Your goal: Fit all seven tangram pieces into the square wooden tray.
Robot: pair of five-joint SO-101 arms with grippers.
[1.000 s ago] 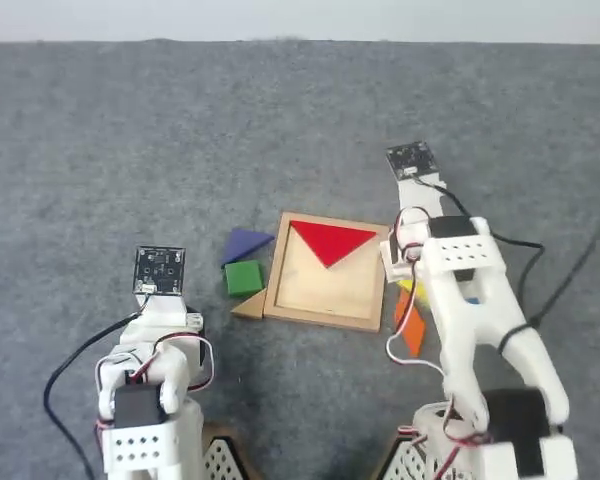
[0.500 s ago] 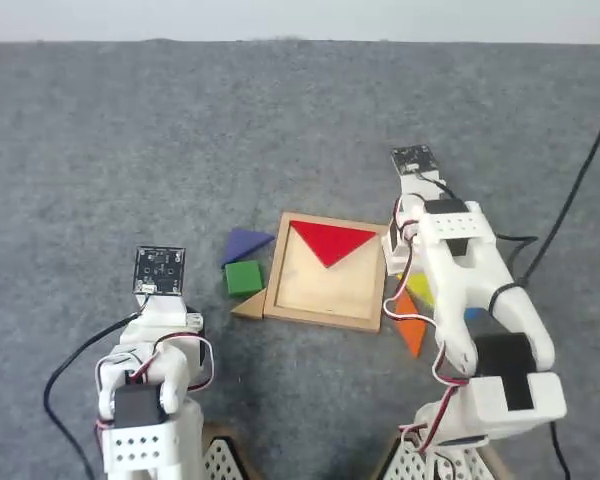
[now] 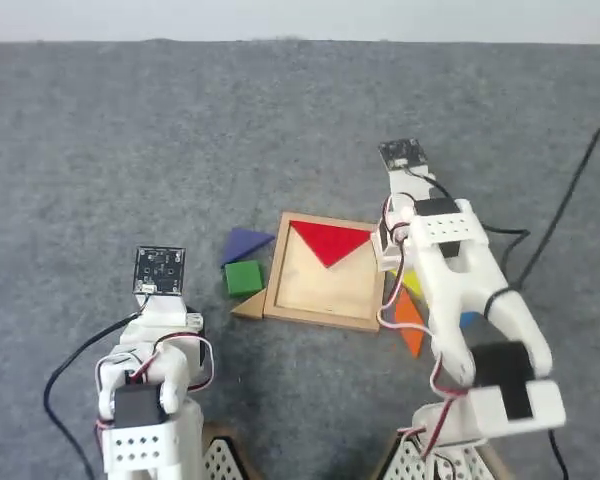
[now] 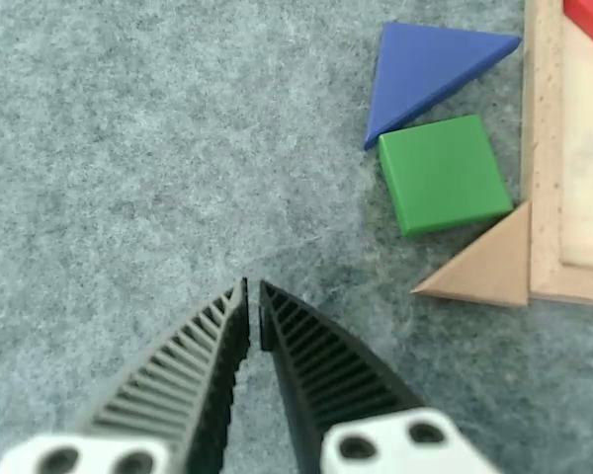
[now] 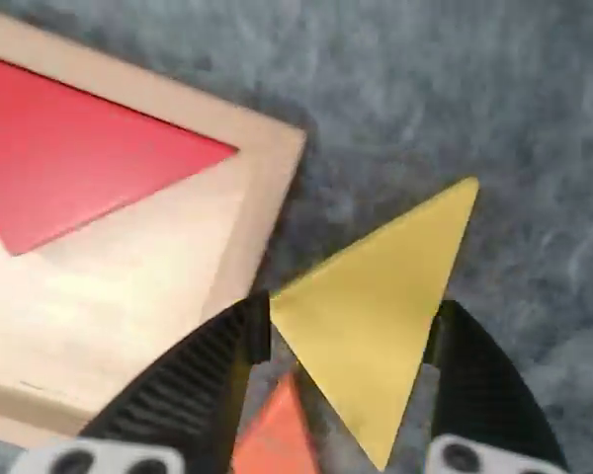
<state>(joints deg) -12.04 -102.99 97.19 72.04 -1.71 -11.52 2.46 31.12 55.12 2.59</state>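
You have seven tangram pieces and one square wooden tray [image 3: 323, 318] on the grey felt-covered table [image 3: 130, 130]. One piece, the large red triangle [image 3: 330, 241], lies inside the tray against its far rim with its tip pointing into the middle. Three pieces lie off the tray's left side: one blue triangle [image 3: 245, 243] farthest back, one green square [image 3: 243, 277] just beside it, and one small tan triangle [image 3: 250, 306] touching the tray's left rim near the front corner. Three more lie off the right side, partly under your right arm: one yellow triangle [image 5: 376, 296], one orange piece [image 3: 410, 322] just in front of it, and a sliver of a second blue piece [image 3: 468, 319] beyond the arm. Your right hand [image 5: 348, 312] is spread apart, with the yellow triangle between its fingers, close to the tray's right corner. Your left hand [image 4: 253, 294] has its fingers together, gripping nothing, over bare felt, well apart from the green square. Compared with a second ago, your right arm has leaned forward and down and its wrist has shifted slightly towards the tray; your left arm and the three left-hand pieces have not moved.
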